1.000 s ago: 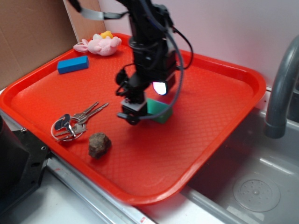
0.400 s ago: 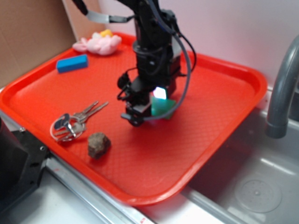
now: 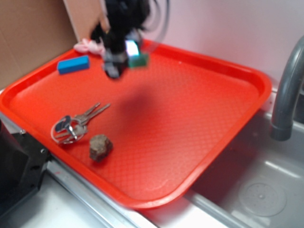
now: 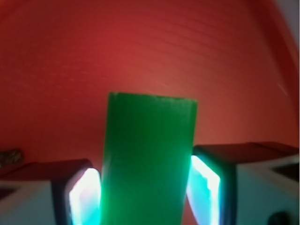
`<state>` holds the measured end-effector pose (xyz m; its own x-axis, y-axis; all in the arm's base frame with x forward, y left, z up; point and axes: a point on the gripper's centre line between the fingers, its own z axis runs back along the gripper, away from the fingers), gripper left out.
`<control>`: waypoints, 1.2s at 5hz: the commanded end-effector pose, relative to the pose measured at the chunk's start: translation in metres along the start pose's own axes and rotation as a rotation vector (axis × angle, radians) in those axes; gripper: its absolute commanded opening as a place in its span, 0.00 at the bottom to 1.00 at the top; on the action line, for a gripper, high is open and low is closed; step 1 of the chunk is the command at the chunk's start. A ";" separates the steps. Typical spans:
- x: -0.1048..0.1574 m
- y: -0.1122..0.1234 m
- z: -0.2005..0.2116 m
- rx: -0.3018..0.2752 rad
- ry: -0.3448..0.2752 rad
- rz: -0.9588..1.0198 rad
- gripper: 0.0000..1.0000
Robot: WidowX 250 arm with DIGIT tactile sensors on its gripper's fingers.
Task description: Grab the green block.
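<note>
The green block [image 4: 147, 159] fills the middle of the wrist view, clamped between my two lit fingers [image 4: 86, 197]. My gripper [image 4: 146, 197] is shut on it and holds it well above the red tray [image 4: 140, 51]. In the exterior view the gripper [image 3: 124, 58] is blurred, high over the tray's back left part, with the green block [image 3: 139, 60] sticking out at its right side. The blue block [image 3: 73, 64] lies flat on the tray to the left of the gripper.
A pink plush toy [image 3: 86, 46] lies at the tray's back left corner. A bunch of keys [image 3: 76, 124] and a brown rock [image 3: 100, 147] lie near the tray's [image 3: 228, 118] front left. A sink with a grey faucet [image 3: 287, 90] is at the right.
The gripper has risen from the tray's middle and moved back and to the left, carrying the green block off the tray surface.
</note>
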<state>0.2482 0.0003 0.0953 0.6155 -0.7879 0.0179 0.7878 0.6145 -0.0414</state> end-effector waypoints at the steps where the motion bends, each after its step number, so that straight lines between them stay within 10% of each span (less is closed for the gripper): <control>1: -0.059 0.008 0.072 0.048 -0.066 0.484 0.00; 3: -0.057 -0.020 0.121 0.069 -0.099 0.766 0.00; 6: -0.024 -0.036 0.144 0.138 0.007 0.817 0.00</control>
